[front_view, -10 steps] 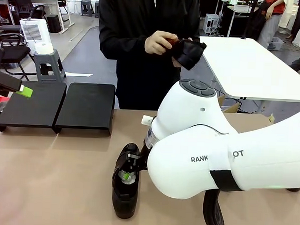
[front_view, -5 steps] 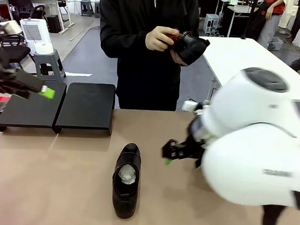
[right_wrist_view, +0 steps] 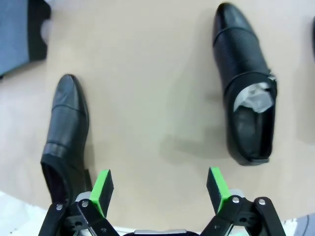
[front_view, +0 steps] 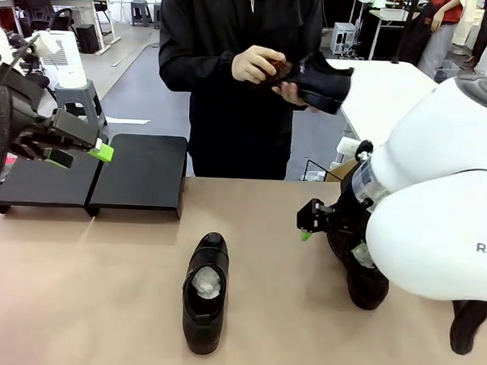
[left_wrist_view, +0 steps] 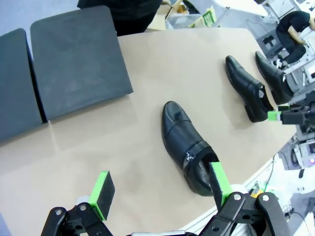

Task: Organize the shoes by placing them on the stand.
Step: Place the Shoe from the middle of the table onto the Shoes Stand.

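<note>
One glossy black shoe (front_view: 204, 298) with white paper inside lies mid-table; the left wrist view has it (left_wrist_view: 189, 147) ahead of my open left gripper (left_wrist_view: 160, 184). Two more shoes (left_wrist_view: 248, 88) (left_wrist_view: 273, 78) lie side by side at the table's right; one (front_view: 367, 285) peeks from under my right arm. A person at the far side holds another shoe (front_view: 321, 81) in both hands. The stand (front_view: 139, 174), two black sloped platforms, sits at the far left. My left gripper (front_view: 83, 153) hovers open over it. My right gripper (front_view: 310, 222) (right_wrist_view: 158, 187) is open above bare table between two shoes (right_wrist_view: 66, 132) (right_wrist_view: 246, 98).
A grey step stool (front_view: 79, 102) with a white roll stands on the floor behind the stand. A white table (front_view: 416, 109) is at the back right. Bare brown table (front_view: 101, 289) spreads in front of the stand and around the middle shoe.
My right arm swung from over the middle shoe to the right side, gripper empty. My left gripper moved rightward over the stand. The person turned the shoe in their hands.
</note>
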Action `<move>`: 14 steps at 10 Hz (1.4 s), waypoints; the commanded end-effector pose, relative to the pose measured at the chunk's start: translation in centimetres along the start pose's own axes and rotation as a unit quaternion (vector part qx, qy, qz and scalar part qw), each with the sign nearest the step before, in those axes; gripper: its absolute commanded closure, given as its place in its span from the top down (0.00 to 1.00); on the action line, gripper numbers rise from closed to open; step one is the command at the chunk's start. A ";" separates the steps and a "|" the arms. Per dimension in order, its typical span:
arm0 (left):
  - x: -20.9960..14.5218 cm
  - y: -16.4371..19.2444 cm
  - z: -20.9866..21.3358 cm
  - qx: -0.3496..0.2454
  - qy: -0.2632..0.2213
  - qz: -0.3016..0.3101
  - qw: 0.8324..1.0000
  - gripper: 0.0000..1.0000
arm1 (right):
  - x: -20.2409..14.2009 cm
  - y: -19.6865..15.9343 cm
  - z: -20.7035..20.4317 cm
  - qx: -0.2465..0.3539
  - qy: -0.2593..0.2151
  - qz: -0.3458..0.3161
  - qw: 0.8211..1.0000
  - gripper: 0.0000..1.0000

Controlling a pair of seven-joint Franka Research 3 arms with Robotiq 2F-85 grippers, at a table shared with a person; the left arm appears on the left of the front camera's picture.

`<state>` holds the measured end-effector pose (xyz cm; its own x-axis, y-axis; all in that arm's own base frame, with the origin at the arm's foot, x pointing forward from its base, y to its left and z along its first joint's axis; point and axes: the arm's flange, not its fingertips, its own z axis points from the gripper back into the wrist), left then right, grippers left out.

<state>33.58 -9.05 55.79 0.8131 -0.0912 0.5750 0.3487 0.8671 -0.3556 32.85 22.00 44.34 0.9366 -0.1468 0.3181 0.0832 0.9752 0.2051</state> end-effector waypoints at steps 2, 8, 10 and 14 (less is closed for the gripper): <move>-0.4 -6.7 -4.2 0.027 0.038 -0.012 0.999 1.00 | 3.0 -7.4 4.2 -0.070 -0.073 -0.067 0.993 1.00; -4.3 -19.3 -15.6 0.149 0.221 -0.035 0.963 1.00 | 5.7 -10.4 6.4 -0.075 -0.084 -0.099 0.989 1.00; -5.2 -21.7 -17.1 0.134 0.201 -0.022 0.970 1.00 | 5.7 -10.4 6.4 -0.075 -0.084 -0.099 0.989 1.00; -6.9 -22.2 -17.2 0.162 0.229 -0.029 0.960 1.00 | 5.7 -10.4 6.4 -0.075 -0.084 -0.099 0.989 1.00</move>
<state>29.06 -35.06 47.31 0.9359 -0.2984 0.1871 0.3186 0.9437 -0.0886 34.74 10.00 50.01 0.8339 -0.3438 0.4318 0.3225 0.9384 0.1243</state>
